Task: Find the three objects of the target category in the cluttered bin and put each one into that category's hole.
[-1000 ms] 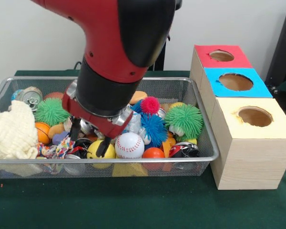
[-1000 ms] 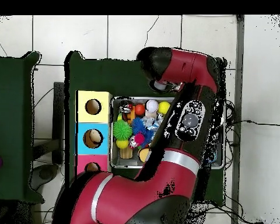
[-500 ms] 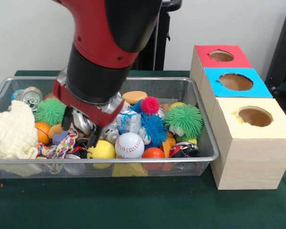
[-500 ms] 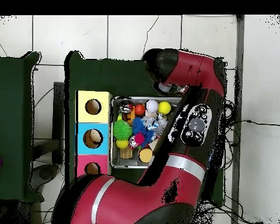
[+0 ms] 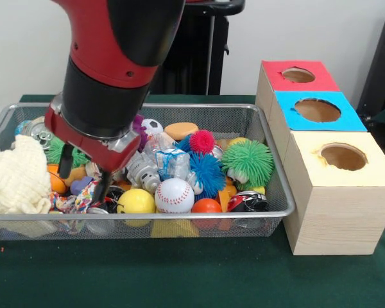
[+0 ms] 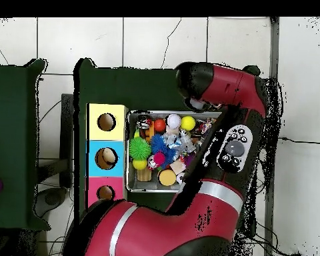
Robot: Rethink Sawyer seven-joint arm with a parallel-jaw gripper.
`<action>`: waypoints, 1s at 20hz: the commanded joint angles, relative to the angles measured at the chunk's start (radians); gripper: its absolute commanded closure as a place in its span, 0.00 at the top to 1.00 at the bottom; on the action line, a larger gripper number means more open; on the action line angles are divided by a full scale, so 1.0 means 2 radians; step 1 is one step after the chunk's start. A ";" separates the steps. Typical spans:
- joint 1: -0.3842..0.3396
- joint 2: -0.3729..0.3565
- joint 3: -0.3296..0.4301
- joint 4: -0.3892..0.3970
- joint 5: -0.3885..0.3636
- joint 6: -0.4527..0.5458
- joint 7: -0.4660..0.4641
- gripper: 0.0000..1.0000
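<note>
My gripper [image 5: 85, 176] hangs open and low over the left part of the wire bin [image 5: 269, 168], its fingers [image 5: 65, 162] spread above a rope toy [image 5: 83, 197] and an orange ball [image 5: 56, 181]; nothing is held. To its right lie a yellow ball [image 5: 136, 201], a baseball [image 5: 174, 194] and an orange-red ball [image 5: 206, 206]. Behind these are a blue spiky ball [image 5: 205, 172], a pink spiky ball [image 5: 202, 140], a green spiky ball [image 5: 247, 162] and a crushed can [image 5: 172, 162]. In the overhead view the arm [image 6: 223, 143] covers the bin's right side and hides the gripper.
Three boxes stand right of the bin, with holes in red [image 5: 298, 75], blue [image 5: 317, 110] and yellow [image 5: 343, 156] tops. A cream cloth [image 5: 16, 176] fills the bin's left end, beside a can [image 5: 42, 128] on its side. A small soccer ball [image 5: 153, 126] lies at the back.
In the front view the arm has swung left, from over the yellow ball to beside the cloth. The gripper stayed open and empty.
</note>
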 commanded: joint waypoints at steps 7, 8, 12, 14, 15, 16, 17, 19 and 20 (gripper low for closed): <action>-0.005 0.012 0.041 0.118 0.005 -0.096 0.126 1.00; -0.005 0.012 0.041 0.120 0.007 -0.101 0.128 1.00; 0.000 0.019 0.039 0.121 0.016 -0.115 0.144 1.00; 0.004 0.020 0.036 0.127 0.018 -0.118 0.149 1.00; 0.006 0.019 0.035 0.132 0.019 -0.121 0.152 1.00; 0.008 0.019 0.033 0.134 0.020 -0.121 0.153 1.00; 0.010 0.016 0.031 0.138 0.020 -0.122 0.156 1.00; 0.014 0.014 0.029 0.144 0.022 -0.122 0.159 1.00; 0.015 0.013 0.028 0.146 0.023 -0.121 0.162 1.00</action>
